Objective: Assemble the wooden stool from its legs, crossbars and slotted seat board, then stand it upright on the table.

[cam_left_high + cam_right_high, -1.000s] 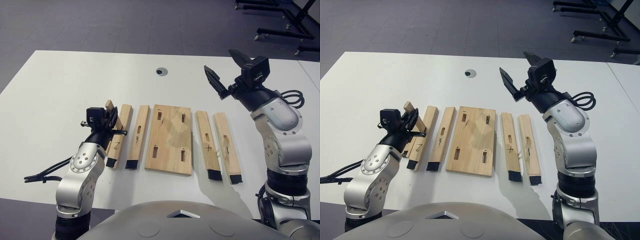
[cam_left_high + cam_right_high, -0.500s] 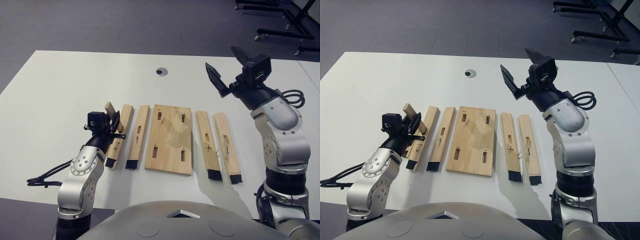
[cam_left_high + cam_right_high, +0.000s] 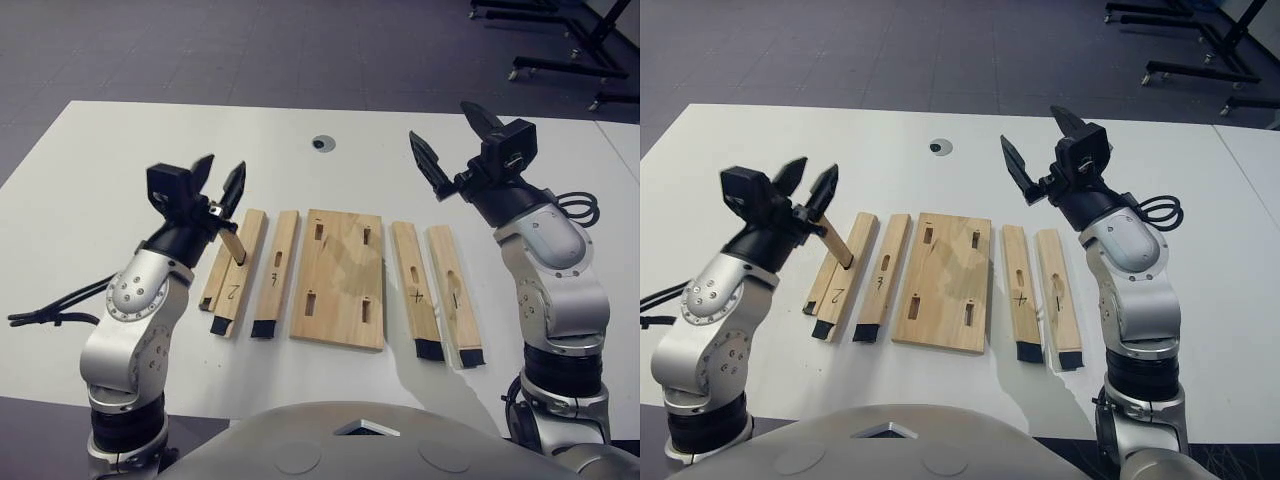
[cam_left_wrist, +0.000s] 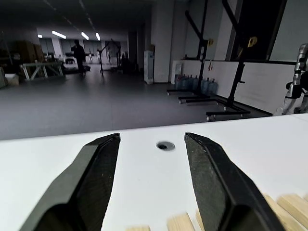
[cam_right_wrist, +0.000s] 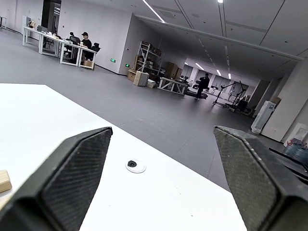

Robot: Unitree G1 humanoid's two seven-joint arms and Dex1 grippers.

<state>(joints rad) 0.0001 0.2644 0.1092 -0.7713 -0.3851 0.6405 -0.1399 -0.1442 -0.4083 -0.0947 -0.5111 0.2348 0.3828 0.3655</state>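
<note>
The slotted seat board [image 3: 340, 278] lies flat mid-table. Two legs [image 3: 237, 275] [image 3: 277, 270] lie to its left and two more [image 3: 415, 288] [image 3: 455, 292] to its right. A thin crossbar [image 3: 211, 290] rests along the outer side of the leftmost leg. A short crossbar [image 3: 233, 243] stands upright in that leg's slot. Just above it my left gripper [image 3: 224, 162] is raised and open, with nothing between its fingers [image 4: 98, 173]. My right gripper [image 3: 438, 120] hangs open in the air behind the right-hand legs.
A round cable hole [image 3: 322, 143] is set in the white table [image 3: 120, 170] behind the board. Bare tabletop lies at the far side and both ends. Black cables [image 3: 50, 315] trail off the left edge. Frames on castors [image 3: 560, 60] stand on the floor beyond.
My left arm has lifted from low beside the leftmost leg and its gripper now stands open. The short crossbar that stuck out at its fingers now stands upright in that leg. The right gripper barely shifted.
</note>
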